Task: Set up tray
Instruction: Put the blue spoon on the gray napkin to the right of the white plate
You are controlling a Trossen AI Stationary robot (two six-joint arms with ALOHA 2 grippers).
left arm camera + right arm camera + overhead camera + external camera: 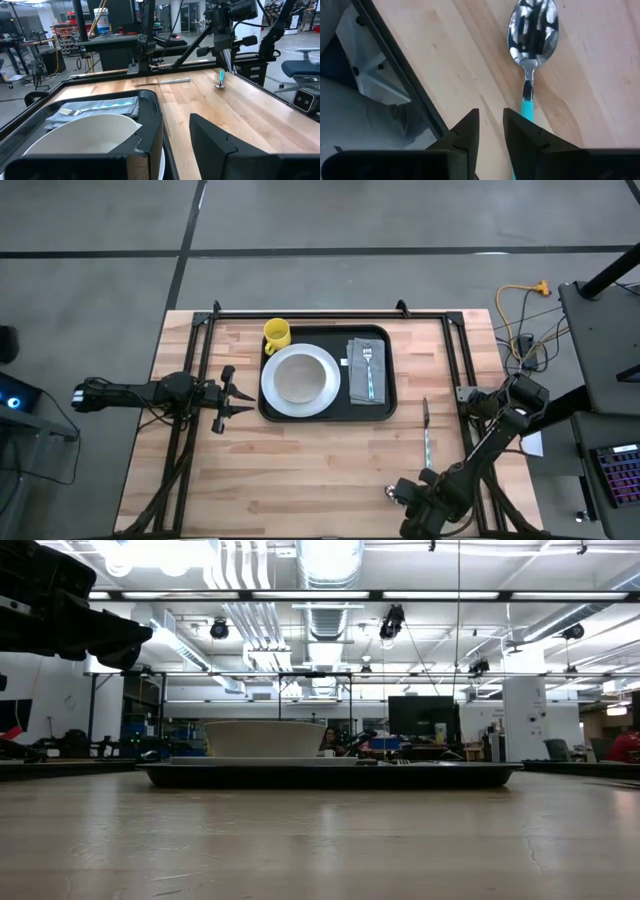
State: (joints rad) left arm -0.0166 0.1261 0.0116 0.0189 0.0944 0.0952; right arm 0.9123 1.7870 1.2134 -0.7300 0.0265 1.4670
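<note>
The tray (327, 413) sits at the far middle of the table (300, 480), and it already looks mostly set. On it are a white plate (300, 380) with a bowl on it, a yellow cup (277, 333) by the far left corner, and a grey napkin (366, 372) with a fork (368, 365) lying on top. A spoon (426, 435) lies on the bare wood, in front of the tray's right end, so my guess is that the spoon has yet to go on. The left gripper (238, 398) hangs just beside the tray's left edge, fingers slightly apart and holding nothing. The right gripper (491, 127) is low over the spoon's blue handle; its fingers show only a narrow gap and I see nothing between them. The view from above shows where every item sits, but the spoon is mostly hidden by the right gripper there. The right wrist view shows the spoon bowl up close and shiny. The left wrist view shows the bowl rim, the napkin and fork, and the other arm far across the table. The low view shows the tray edge-on, with the bowl rising above it.
</note>
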